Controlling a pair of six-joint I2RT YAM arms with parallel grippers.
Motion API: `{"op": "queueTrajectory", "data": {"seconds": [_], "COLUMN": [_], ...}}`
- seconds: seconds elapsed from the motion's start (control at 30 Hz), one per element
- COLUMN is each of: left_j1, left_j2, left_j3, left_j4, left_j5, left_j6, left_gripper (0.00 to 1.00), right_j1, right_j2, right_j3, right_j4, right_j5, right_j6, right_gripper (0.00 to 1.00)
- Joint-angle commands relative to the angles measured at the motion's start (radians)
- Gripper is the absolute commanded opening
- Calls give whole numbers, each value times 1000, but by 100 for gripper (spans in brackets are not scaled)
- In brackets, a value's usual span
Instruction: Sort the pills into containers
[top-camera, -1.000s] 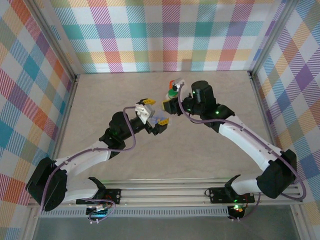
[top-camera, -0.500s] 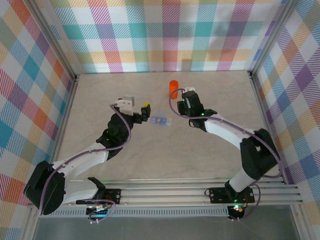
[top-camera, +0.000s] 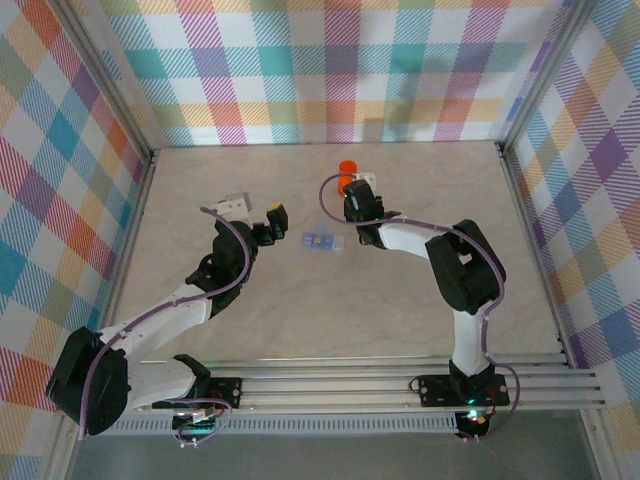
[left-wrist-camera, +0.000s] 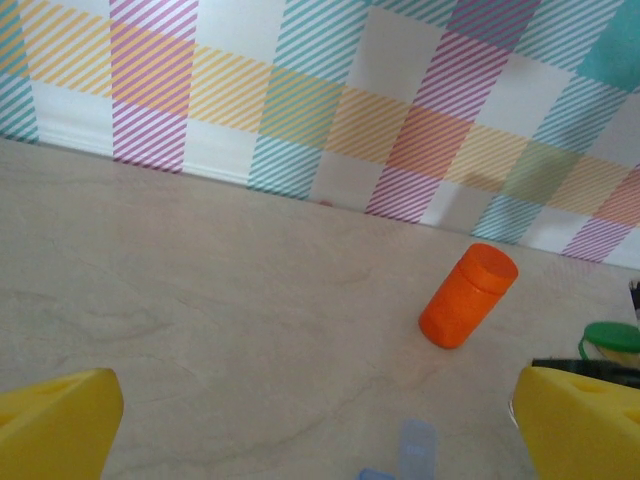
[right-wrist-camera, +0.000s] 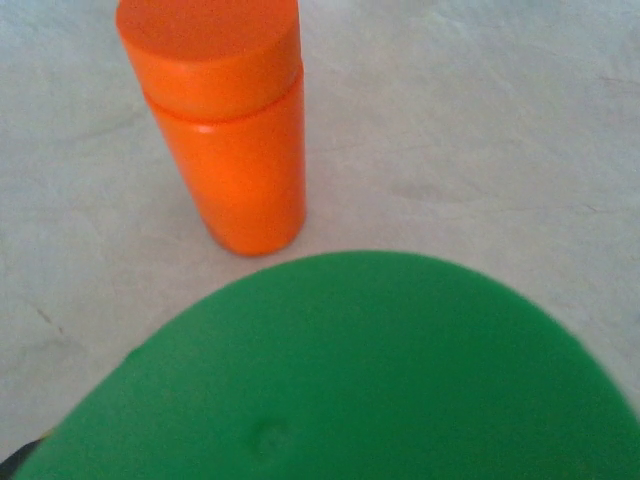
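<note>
The left gripper (left-wrist-camera: 318, 420) hung spread to its widest, holding nothing, left of the middle of the table (top-camera: 300, 320). Just to its right the pale-blue pill box (top-camera: 322, 241) lay flat in mid-table; whether any pills sat in its compartments could not be made out. Toward the far edge stood the orange bottle (top-camera: 347, 167), cap on. Close beside it, the right gripper (top-camera: 360, 198) was partly closed, apparently on the green-capped bottle (right-wrist-camera: 340, 370). Both bottles were capped, but sorting looked already under way, with a lid of the pill box standing open.
</note>
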Motion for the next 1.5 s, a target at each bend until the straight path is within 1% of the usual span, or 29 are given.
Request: {"op": "queueTrajectory", "data": {"seconds": [0.0, 0.13, 0.27, 0.4, 0.53, 0.7, 0.8, 0.87, 0.93, 1.03, 1.13, 1.23, 1.33, 1.47], "left_j1": [9, 9, 9, 9, 9, 9, 9, 9, 9, 9, 9, 9, 9, 9], "left_j2": [-3, 4, 9, 13, 20, 31, 35, 35, 33, 32, 36, 45, 74, 166], "left_j3": [28, 31, 34, 34, 39, 45, 48, 52, 55, 63, 80, 96, 138, 226], "left_j4": [-12, -11, -11, -10, -8, -11, -14, -22, -25, -33, -49, -52, -77, -131], "left_j5": [19, 34, 51, 58, 61, 81, 83, 83, 81, 89, 101, 133, 151, 174], "left_j6": [3, 3, 4, 4, 2, -8, -11, -11, -14, -19, -32, -54, -92, -157], "left_gripper": [100, 100, 100, 100, 100, 100, 100, 100, 100, 100, 100, 100, 100, 98], "right_j1": [-11, -21, -29, -40, -40, -41, -41, -41, -41, -43, -43, -48, -63, -96], "right_j2": [28, 54, 81, 86, 85, 104, 105, 104, 97, 67, -6, -95, -173, -284], "right_j3": [51, 71, 101, 105, 90, 112, 122, 131, 130, 116, 66, 10, -18, -71], "right_j4": [32, 31, -9, -47, -48, -76, -89, -108, -115, -122, -117, -116, -170, -215], "right_j5": [26, 36, 60, 51, 44, 45, 32, 13, -5, -35, -86, -182, -280, -392], "right_j6": [65, 88, 103, 145, 168, 171, 184, 192, 201, 215, 226, 209, 178, 148], "right_gripper": [25, 26, 28, 29, 31, 42, 54, 59, 61, 63, 67, 71, 73, 73]}}
